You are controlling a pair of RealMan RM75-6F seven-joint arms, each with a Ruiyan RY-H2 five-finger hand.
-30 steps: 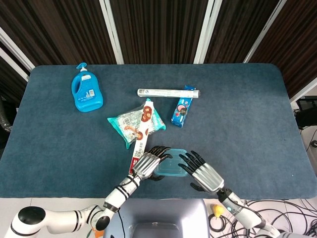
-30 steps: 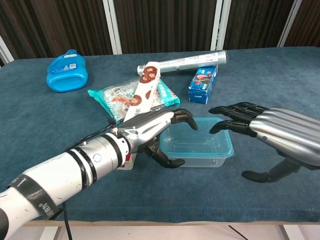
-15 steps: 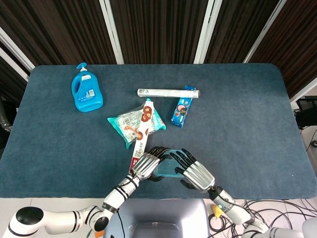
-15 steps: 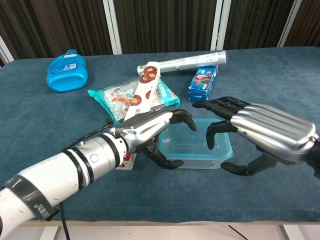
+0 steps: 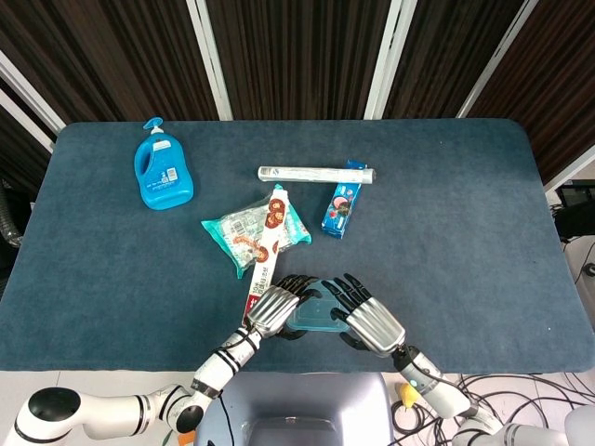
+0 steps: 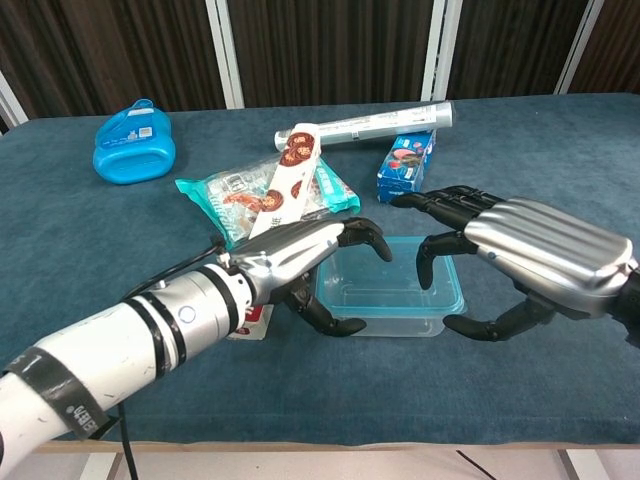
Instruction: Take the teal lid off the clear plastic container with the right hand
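Observation:
The clear plastic container with its teal lid sits near the table's front edge, and the lid also shows in the head view. My left hand grips the container's left end, fingers over the rim and thumb against the front wall. My right hand curves around the right end. Its fingers arch over the lid's right edge and the thumb reaches in by the front right corner. I cannot tell whether it presses on the lid. The hands hide both ends of the container.
A snack bag and a long biscuit box lie just behind my left hand. Further back are a small blue box, a silver tube and a blue soap bottle. The table's right half is bare blue cloth.
My right hand came in from the right and settled its fingers over the lid's right end. The left hand kept its grip on the container.

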